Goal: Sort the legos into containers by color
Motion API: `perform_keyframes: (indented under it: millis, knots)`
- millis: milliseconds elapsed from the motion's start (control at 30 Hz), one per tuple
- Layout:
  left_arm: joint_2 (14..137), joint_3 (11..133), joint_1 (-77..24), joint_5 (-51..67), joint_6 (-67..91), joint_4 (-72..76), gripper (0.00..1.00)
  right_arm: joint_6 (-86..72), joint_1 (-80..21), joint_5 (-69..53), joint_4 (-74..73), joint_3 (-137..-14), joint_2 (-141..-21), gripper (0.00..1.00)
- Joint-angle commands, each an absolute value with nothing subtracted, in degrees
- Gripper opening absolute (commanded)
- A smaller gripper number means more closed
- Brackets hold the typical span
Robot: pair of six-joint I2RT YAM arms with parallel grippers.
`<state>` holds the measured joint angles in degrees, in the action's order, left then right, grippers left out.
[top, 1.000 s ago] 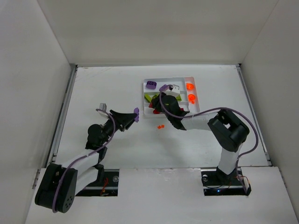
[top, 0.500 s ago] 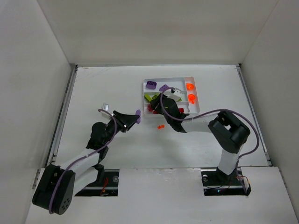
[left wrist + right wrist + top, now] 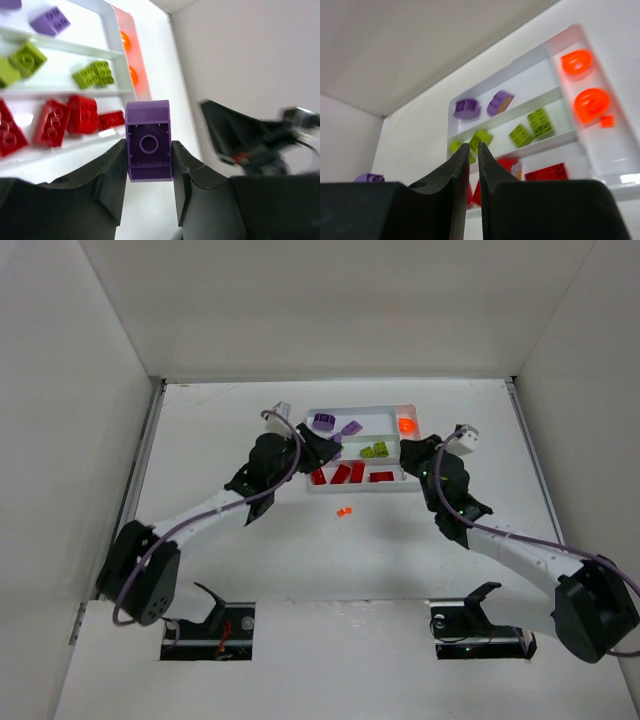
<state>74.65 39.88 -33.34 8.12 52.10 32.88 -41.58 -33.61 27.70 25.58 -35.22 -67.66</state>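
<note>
My left gripper (image 3: 148, 150) is shut on a purple lego (image 3: 148, 137), held hollow side up high above the white tray (image 3: 107, 30). From above, the left gripper (image 3: 322, 447) sits at the tray's (image 3: 360, 409) left end. The slots hold purple legos (image 3: 466, 107), lime green legos (image 3: 530, 127) and red legos (image 3: 65, 117). The end slot holds orange round pieces (image 3: 577, 61). My right gripper (image 3: 472, 147) is shut and empty, and from above it (image 3: 410, 452) hangs by the tray's right end. Two small orange legos lie on the table in front of the tray.
White walls enclose the table on three sides. Both arms' forearms stretch across the table's near half, left (image 3: 205, 510) and right (image 3: 510, 550).
The left arm swung from the table's left-middle up to the tray, still holding the purple lego. The right arm pulled back off the tray to its right end, and its jaws closed.
</note>
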Motion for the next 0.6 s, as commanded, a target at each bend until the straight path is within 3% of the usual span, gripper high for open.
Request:
perform_keyframes:
  millis: [0, 300, 567]
  knots:
    - [84.43, 53.31, -35.63, 1.5, 39.48, 21.12, 0.18, -39.29, -30.2, 27.95, 17.68, -33.14, -64.43, 0.17]
    - [113.08, 86.54, -36.52, -0.09, 22.25, 10.02, 0.19, -40.69, -25.71, 21.98, 21.53, -28.3, -63.99, 0.23]
    - [127.34, 103.52, -34.15, 15.02, 13.73, 10.37, 0.24, -41.22, -24.39, 20.22, 24.25, -26.55, -63.81, 0.26]
